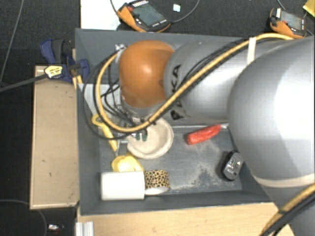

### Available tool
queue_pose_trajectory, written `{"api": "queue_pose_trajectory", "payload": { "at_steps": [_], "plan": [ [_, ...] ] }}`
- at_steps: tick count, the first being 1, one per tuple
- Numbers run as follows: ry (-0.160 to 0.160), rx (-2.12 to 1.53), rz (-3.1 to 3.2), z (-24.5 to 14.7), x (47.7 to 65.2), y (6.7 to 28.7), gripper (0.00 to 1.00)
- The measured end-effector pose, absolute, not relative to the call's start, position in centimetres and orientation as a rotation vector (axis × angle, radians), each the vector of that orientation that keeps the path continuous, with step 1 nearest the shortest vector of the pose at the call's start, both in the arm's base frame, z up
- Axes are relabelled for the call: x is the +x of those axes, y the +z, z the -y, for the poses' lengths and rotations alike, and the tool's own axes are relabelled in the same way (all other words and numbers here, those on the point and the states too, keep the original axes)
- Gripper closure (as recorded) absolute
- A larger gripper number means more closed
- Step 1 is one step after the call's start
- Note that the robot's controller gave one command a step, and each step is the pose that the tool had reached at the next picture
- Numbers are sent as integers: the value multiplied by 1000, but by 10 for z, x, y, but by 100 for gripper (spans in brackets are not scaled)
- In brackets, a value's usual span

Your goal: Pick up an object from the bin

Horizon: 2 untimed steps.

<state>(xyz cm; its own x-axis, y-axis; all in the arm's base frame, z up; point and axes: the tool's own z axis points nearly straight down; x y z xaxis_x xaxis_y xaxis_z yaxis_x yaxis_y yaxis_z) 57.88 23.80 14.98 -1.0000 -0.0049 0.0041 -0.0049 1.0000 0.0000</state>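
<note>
Bin (197, 163) — end effector (141, 135) over white dish (158, 142)

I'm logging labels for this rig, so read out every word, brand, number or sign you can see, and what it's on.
"KA": the legible end of black lettering on the silver arm; the rest is crossed by a yellow cable.
Screen of the orange handheld device above the bin: too small to read.
Things in the bin: no text visible.

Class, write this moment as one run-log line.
hand: over cream round dish | place: left-centre of grey metal bin | nearby: yellow round piece, red elongated thing
</note>
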Motion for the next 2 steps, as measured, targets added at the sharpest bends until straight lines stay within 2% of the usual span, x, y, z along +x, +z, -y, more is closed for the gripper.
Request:
{"api": "queue_pose_trajectory", "payload": {
  "at_steps": [1,2],
  "plan": [
    [-2,-5,3144,-237,581,155,0],
    [1,-551,3089,-227,577,68,0]
  ]
}}
